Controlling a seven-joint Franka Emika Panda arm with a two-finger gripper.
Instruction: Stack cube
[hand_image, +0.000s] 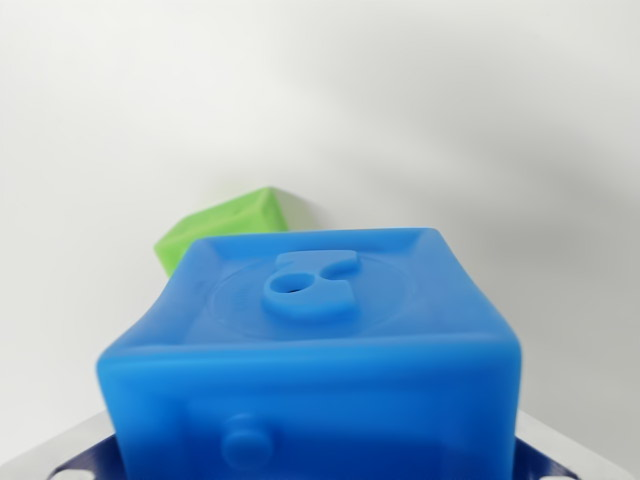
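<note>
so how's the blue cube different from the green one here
The blue cube fills the foreground close to the camera; the green cube sits behind it, mostly hidden. The blue cube faces the camera squarely, while the green cube is turned corner-on. Blue shows a raised figure on top; none is visible on green. Both look like soft moulded blocks.

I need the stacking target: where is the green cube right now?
In the wrist view, the green cube sits left of centre on the white surface, behind and partly hidden by the blue cube.
</note>
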